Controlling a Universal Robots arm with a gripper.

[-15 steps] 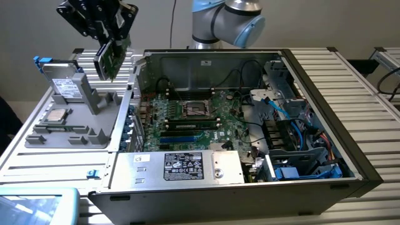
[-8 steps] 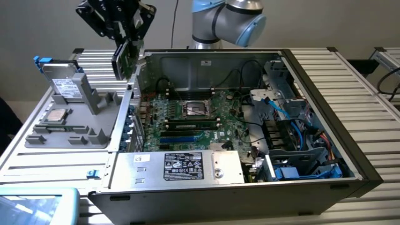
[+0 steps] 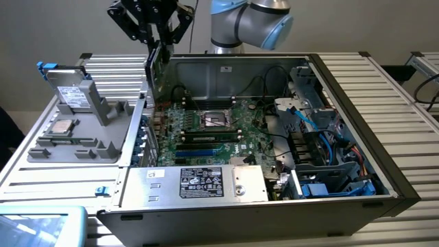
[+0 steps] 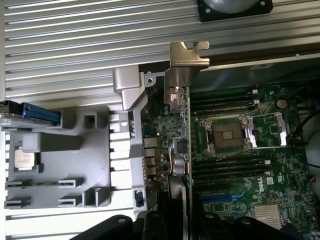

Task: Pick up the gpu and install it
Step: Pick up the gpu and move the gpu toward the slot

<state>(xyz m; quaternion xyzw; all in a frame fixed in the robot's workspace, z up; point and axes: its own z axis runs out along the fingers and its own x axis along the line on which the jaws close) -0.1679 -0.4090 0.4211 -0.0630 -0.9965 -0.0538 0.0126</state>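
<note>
In the exterior view my gripper (image 3: 156,28) hangs above the far left corner of the open computer case (image 3: 357,118). It is shut on the gpu (image 3: 156,69), a thin dark card hanging on edge just over the case's left wall. In the wrist view the gpu (image 4: 188,145) is seen edge-on, its silver end bracket (image 4: 186,57) pointing away from the black fingers (image 4: 160,225). Below it lies the green motherboard (image 4: 235,165), and the card's edge runs over the board's left part, beside the CPU socket (image 4: 227,135).
The motherboard (image 3: 205,128) lies flat in the case, with a silver power supply (image 3: 195,183) at the near end and a drive cage with blue cables (image 3: 322,149) at the exterior view's right. A grey fixture (image 3: 82,139) to the left holds a hard drive (image 3: 69,87) and a processor chip (image 3: 63,126).
</note>
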